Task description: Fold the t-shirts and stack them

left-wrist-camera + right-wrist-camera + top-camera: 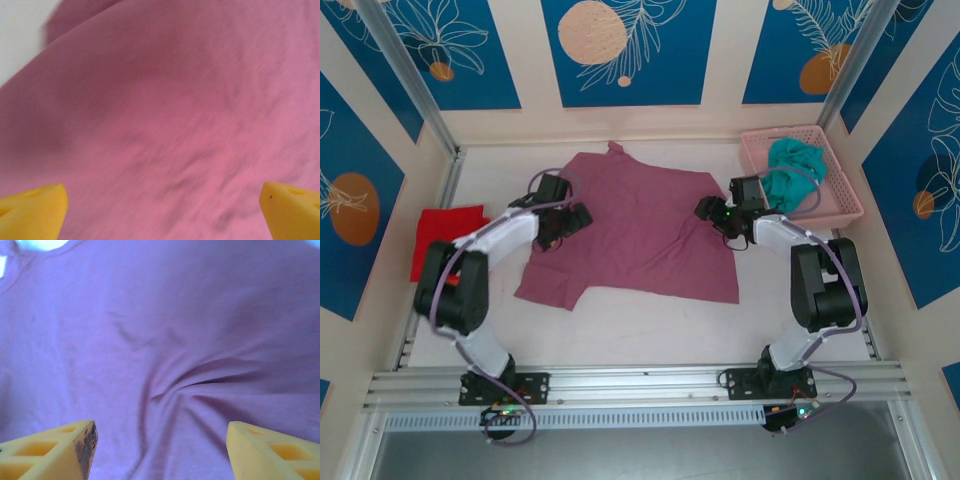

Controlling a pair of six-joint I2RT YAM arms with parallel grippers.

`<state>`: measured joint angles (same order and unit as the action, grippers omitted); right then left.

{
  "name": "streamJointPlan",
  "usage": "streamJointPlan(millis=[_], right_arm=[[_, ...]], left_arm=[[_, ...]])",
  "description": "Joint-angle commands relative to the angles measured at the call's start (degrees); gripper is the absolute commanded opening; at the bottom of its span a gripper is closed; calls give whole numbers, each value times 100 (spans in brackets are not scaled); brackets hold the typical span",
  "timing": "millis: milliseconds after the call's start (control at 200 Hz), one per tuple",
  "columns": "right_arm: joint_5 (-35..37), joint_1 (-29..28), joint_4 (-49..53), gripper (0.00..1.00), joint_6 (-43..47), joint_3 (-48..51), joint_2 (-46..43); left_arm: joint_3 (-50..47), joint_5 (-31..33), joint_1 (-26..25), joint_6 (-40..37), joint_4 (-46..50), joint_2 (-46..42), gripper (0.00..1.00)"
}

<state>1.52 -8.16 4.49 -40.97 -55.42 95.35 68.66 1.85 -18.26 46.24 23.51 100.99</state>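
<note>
This is a robotics lab test cell rather than a home. The white bench is boxed in by wall panels printed with blue leaf-and-circle artwork, which rise behind it and on both sides. Bare aluminium posts stand at its far corners. A slotted aluminium rail runs along the bench's near edge. Two robot arms, the left arm and the right arm, are bolted to it by their bases. Purple cables loop around those bases.

Spread t-shirt lies centre, folded t-shirt left, crumpled t-shirt in basket right.
</note>
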Motion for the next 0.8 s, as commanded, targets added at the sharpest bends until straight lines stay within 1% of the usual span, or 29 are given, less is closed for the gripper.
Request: streamJointPlan(millis=[0,95,240,345,425,555,660,725,795], right_arm=[[77,134,229,69,-20,48,-48],[-69,141,311,67,75,-1,32],[-184,146,518,67,219,-307,481],[-160,188,701,67,346,-680,903],[-279,201,814,67,420,-987,1229],[-775,190,966,68,611,-1555,1776],[-1008,176,1053,70,885,-2025,2043],[-1051,204,1142,71,1041,-2262,2084],[-1108,249,1229,73,1173,-2425,1962]], left_arm=[[592,-211,65,-289,-164,668,96],[559,-233,174,-113,-283,1010,94],[-31,-237,304,104,-568,949,93],[-450,-185,371,133,-629,739,93],[-815,-177,438,194,-685,535,93],[-1359,-161,564,239,-846,102,93],[-1392,-253,593,88,-874,-181,97],[-1342,-292,595,36,-840,-387,98],[-1278,-186,596,-7,-680,-704,100]])
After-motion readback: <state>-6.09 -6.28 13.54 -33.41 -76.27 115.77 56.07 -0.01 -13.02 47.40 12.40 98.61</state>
